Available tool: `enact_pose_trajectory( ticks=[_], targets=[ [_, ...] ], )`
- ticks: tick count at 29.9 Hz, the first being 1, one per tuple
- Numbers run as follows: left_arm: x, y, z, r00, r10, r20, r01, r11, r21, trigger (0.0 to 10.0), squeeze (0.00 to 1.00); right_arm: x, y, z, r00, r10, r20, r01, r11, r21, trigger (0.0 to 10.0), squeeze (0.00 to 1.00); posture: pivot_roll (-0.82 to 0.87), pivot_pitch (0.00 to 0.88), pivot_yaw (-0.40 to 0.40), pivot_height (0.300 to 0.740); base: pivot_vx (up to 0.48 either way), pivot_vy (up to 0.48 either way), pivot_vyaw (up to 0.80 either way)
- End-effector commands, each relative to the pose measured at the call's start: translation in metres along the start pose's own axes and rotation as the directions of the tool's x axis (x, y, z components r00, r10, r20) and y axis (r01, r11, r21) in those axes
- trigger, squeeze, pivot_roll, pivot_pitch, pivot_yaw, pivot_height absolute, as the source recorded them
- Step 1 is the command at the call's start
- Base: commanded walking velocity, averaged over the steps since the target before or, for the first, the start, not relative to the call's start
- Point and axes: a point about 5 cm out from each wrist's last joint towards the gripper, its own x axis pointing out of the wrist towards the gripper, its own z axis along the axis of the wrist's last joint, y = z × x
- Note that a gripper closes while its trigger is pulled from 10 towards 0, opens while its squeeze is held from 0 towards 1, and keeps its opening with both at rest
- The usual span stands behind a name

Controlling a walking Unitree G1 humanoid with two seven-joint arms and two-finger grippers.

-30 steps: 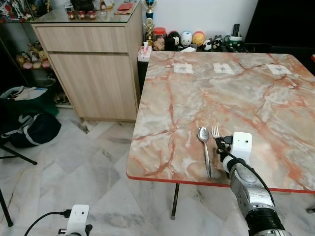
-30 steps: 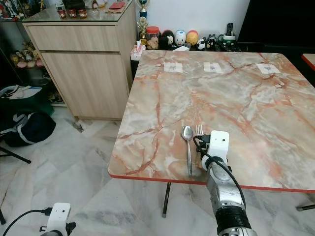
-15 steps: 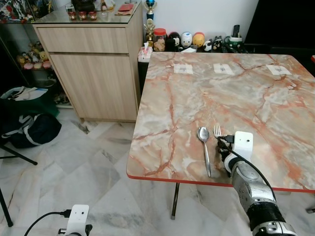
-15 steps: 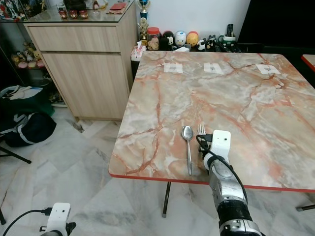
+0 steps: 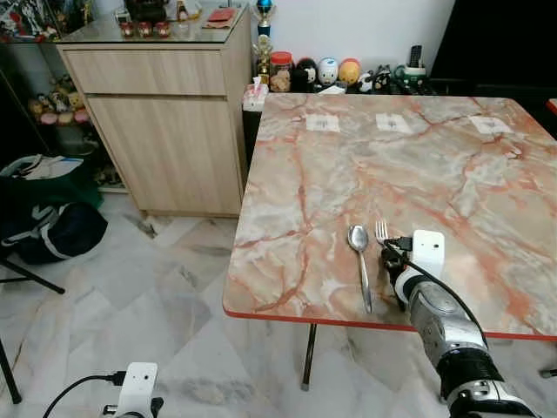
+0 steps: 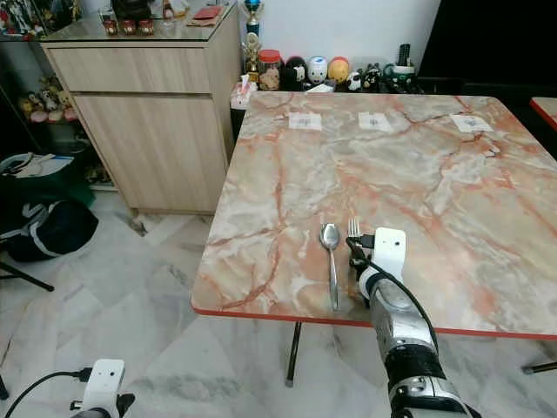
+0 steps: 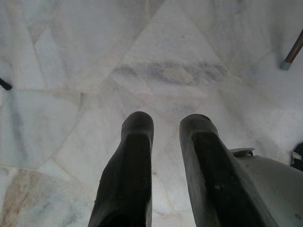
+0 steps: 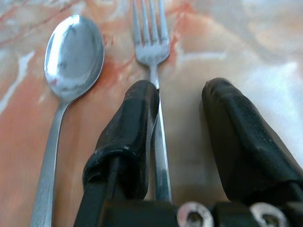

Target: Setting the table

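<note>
A silver spoon (image 5: 359, 261) and a silver fork (image 5: 381, 232) lie side by side near the front edge of the marble table (image 5: 392, 165), the fork to the right. My right gripper (image 5: 392, 258) rests low over the fork's handle. In the right wrist view the gripper (image 8: 182, 94) is open. The fork (image 8: 150, 42) lies flat between the fingers, its handle right against one finger's (image 8: 137, 113) inner side, with the spoon (image 8: 73, 54) outside that finger. My left gripper (image 7: 165, 123) hangs idle over the floor, fingers slightly apart, holding nothing.
A wooden cabinet (image 5: 165, 131) stands left of the table. Figurines and a jar (image 5: 322, 70) line the wall behind it. Three white paper tags (image 5: 323, 123) lie along the table's far side. A dark bag (image 5: 43, 226) sits on the marble floor at left.
My right forearm has shifted slightly to the right while the gripper stays at the fork's handle. Spoon and fork lie where they were.
</note>
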Motion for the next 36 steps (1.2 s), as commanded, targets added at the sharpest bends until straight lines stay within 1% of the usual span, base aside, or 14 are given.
enact_pose_trajectory(
  ticks=[1, 6, 10, 11, 12, 19, 27, 36],
  targets=[
    [-0.001, 0.001, -0.003, 1.000, -0.003, -0.011, 0.003, 1.000, -0.005, 10.0, 0.00, -0.001, 0.002, -0.017, 0.997, 0.012, -0.078, -0.012, 1.000, -0.001, 10.0, 0.00, 0.11, 0.000, -0.012, 0.740, 0.000, 0.000, 0.00],
    [-0.001, 0.000, -0.005, 1.000, -0.003, -0.016, 0.003, 1.000, -0.007, 10.0, 0.00, -0.001, 0.003, -0.026, 0.994, 0.010, -0.105, -0.010, 1.000, 0.004, 10.0, 0.00, 0.11, 0.000, -0.012, 0.740, 0.000, 0.000, 0.00],
    [-0.001, 0.001, -0.005, 1.000, -0.004, -0.018, 0.004, 1.000, -0.007, 10.0, 0.00, -0.001, 0.004, -0.026, 0.994, 0.013, -0.107, -0.013, 1.000, 0.005, 10.0, 0.00, 0.11, 0.000, -0.012, 0.740, 0.000, 0.000, 0.00],
    [-0.001, 0.000, -0.006, 1.000, -0.005, -0.020, 0.004, 1.000, -0.008, 10.0, 0.00, -0.001, 0.004, -0.027, 0.994, 0.013, -0.107, -0.013, 1.000, 0.005, 6.6, 0.00, 0.11, 0.000, -0.012, 0.740, 0.000, 0.000, 0.00],
    [-0.001, 0.000, -0.006, 1.000, -0.006, -0.022, 0.006, 1.000, -0.008, 10.0, 0.00, -0.001, 0.003, -0.027, 0.994, 0.011, -0.106, -0.010, 1.000, 0.006, 0.0, 0.00, 0.11, 0.000, -0.012, 0.740, 0.000, 0.000, 0.00],
    [-0.001, 0.000, -0.007, 1.000, -0.008, -0.027, 0.008, 1.000, -0.007, 10.0, 0.00, -0.001, 0.004, -0.027, 0.995, 0.011, -0.101, -0.010, 1.000, 0.005, 0.0, 0.00, 0.11, 0.000, -0.012, 0.740, 0.000, 0.000, 0.00],
    [-0.001, 0.000, -0.008, 1.000, -0.006, -0.031, 0.006, 1.000, -0.009, 10.0, 0.00, 0.000, 0.010, -0.028, 0.995, 0.026, -0.098, -0.026, 1.000, -0.001, 0.0, 0.00, 0.11, 0.000, -0.012, 0.740, 0.000, 0.000, 0.00],
    [-0.002, 0.001, -0.010, 0.999, -0.006, -0.037, 0.006, 1.000, -0.006, 10.0, 0.00, 0.000, 0.008, -0.030, 0.995, 0.014, -0.101, -0.015, 1.000, -0.006, 0.0, 0.00, 0.11, 0.000, -0.012, 0.740, 0.000, 0.000, 0.00]
  ],
)
